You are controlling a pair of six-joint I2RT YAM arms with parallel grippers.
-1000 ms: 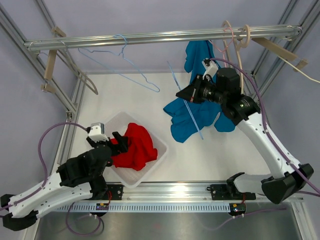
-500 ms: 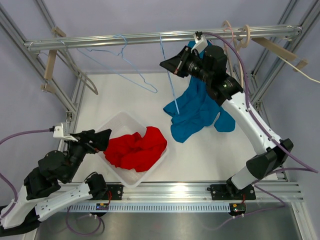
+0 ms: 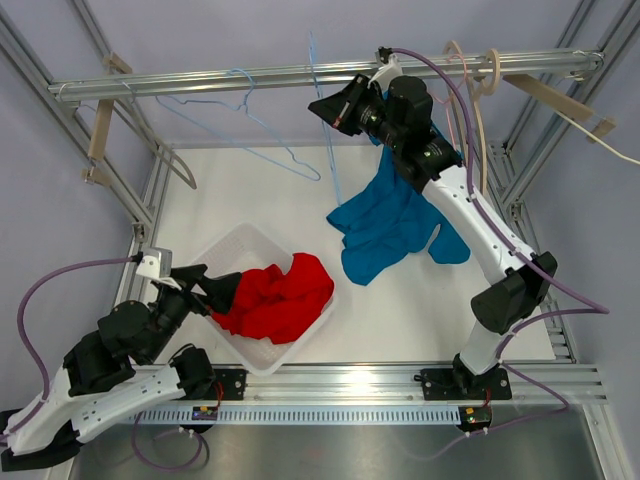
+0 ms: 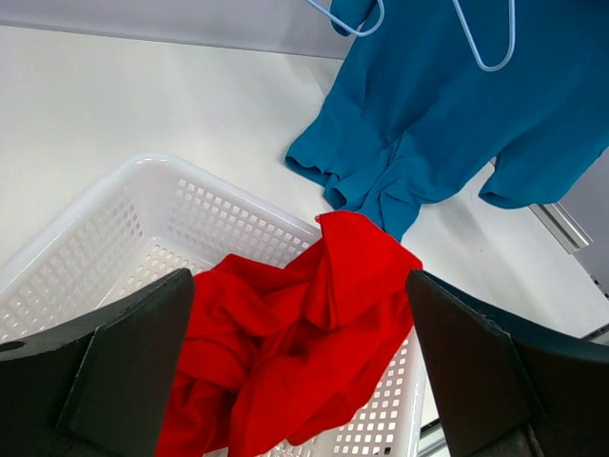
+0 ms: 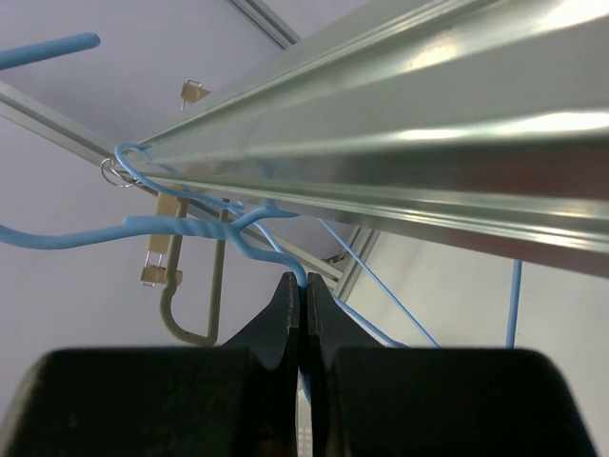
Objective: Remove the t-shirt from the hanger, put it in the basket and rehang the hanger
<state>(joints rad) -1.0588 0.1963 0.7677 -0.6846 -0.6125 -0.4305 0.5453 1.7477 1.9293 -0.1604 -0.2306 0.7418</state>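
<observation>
No legible text, label, brand, number or sign in any view. Small dark module point(image 3: 205, 410) on front rail, just near side of white basket point(image 3: 238, 240): coloured specks on face, too small to read. Second module point(image 3: 470, 418) on same rail, well right of basket: likewise unreadable. Blue t-shirt point(image 3: 385, 230) hanging beyond basket: plain fabric, no print showing.
</observation>
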